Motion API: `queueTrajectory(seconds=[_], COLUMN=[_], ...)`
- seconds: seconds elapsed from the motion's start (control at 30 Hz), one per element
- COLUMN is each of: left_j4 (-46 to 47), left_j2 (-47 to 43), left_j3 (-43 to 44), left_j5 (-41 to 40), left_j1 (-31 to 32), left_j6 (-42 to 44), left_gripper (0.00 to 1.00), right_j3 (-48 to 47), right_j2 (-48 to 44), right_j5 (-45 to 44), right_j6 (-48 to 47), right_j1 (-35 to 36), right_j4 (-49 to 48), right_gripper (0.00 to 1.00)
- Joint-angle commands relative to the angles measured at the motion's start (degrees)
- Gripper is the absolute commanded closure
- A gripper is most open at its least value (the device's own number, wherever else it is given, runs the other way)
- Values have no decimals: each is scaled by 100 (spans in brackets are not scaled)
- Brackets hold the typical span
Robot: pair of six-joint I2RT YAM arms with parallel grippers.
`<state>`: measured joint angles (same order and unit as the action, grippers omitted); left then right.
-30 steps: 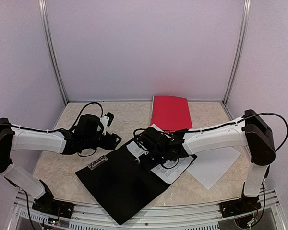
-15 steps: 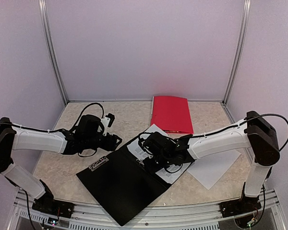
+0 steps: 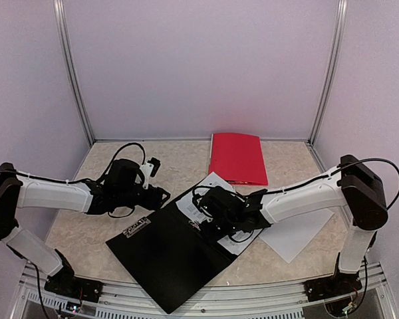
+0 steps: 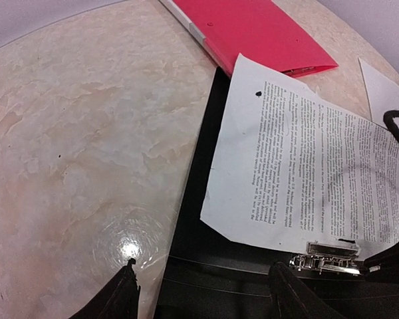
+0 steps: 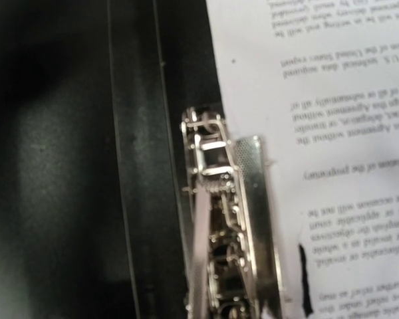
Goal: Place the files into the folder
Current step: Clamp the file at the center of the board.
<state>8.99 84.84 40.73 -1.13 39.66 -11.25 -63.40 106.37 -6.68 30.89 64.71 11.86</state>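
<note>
- Overall, a marbled table (image 3: 73,232) fills the lower half of the overhead view, with both arms reaching in from the bottom corners.
- A black folder (image 3: 166,259) lies open at lower centre, set at a slant, one flap reaching toward the bottom edge of the frame.
- A red folder (image 3: 237,158) lies closed at upper centre, just beside the black one's far corner.
- One of the files, a printed sheet (image 3: 236,238), lies on the right flap of the black folder. In the left wrist view it fills the right half (image 4: 306,173), its text running sideways and its corners torn.
- A blank sheet (image 3: 296,232) lies on the table at right, partly under the right arm, outside the black folder.
- A metal clip (image 4: 326,258) sits inside the black folder at the printed sheet's edge. The right wrist view shows it close up at bottom centre (image 5: 226,226), the sheet to its right.
- The left gripper (image 3: 158,196) sits at centre left, over the black folder's far left edge. Its fingers stand well apart with nothing between them (image 4: 203,267).
- The right gripper (image 3: 209,212) is at centre, low over the clip and sheet. It is closed tight, and I cannot tell whether it pinches anything.
</note>
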Motion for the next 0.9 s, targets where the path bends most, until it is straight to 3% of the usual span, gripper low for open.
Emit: queueTrajectory(seconds=[0.0, 0.2, 0.87], left_j4=[226, 619, 691], left_j2=[70, 79, 174], left_j3=[-39, -255, -231], left_j5=[323, 600, 614], left_j1=[-7, 95, 269], left_j6=[178, 399, 623], left_gripper=[36, 36, 36], right_j3=[365, 584, 1101], right_j2=[438, 495, 690], right_j5=[13, 59, 382], right_j6=[-73, -110, -241], right_j1=[22, -64, -195], right_j4=[590, 347, -225], right_gripper=[100, 100, 100])
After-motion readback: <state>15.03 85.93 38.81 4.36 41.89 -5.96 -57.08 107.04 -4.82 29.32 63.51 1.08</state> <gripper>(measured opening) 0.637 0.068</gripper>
